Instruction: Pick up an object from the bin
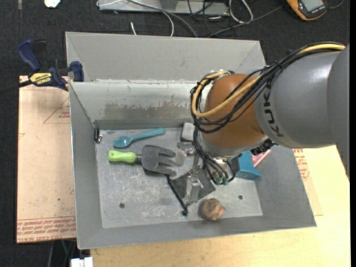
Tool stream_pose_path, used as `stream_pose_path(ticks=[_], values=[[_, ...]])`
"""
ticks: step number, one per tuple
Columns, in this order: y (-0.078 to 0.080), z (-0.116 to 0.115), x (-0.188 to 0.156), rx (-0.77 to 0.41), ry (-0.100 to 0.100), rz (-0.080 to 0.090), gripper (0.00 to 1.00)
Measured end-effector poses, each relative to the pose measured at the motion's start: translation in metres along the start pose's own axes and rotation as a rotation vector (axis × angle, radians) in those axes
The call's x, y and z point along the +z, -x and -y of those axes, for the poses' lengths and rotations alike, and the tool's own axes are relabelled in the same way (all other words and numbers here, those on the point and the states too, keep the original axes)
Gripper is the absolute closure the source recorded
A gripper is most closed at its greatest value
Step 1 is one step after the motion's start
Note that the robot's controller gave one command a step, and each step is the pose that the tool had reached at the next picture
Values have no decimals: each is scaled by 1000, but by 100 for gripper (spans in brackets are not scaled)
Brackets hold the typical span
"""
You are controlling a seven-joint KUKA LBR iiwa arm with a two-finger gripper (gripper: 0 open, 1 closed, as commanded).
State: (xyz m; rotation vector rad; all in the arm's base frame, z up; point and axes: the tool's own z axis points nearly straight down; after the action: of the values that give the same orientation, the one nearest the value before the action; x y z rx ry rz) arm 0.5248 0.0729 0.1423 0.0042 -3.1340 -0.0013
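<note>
Just now I am hanging low over the middle of the bin (pixel 128 199). My own wrist is covering so much that I cannot tell whether my jaws are standing wide or narrow, or gripping anything. Nearest beneath me, slightly toward 5 o'clock from the floor's centre, a dark, flat, wedge-shaped piece (pixel 178 189) is lying, and I am judging it the likeliest pick. A thin piece like that is probably going to skate on the smooth scuffed metal. So I am advising myself to come straight down, straddle its narrow width and close gently. At 9 o'clock the spatula (pixel 153 160) is resting close against it, slotted grey head and glossy green handle, so I am minding that side. Further toward 5 o'clock a brown lump (pixel 211 209) is sitting, rounded and rough. A slim teal spoon (pixel 136 137) is lying at 10 o'clock, and a boxy blue block (pixel 247 168) is peeking out at 3 o'clock.
</note>
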Motion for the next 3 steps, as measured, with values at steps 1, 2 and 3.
stream_pose_path(ticks=[1,2,3], values=[[2,0,-4,2,1,7,0],[46,-13,31,-51,1,11,0],[25,2,55,180,2,9,0]])
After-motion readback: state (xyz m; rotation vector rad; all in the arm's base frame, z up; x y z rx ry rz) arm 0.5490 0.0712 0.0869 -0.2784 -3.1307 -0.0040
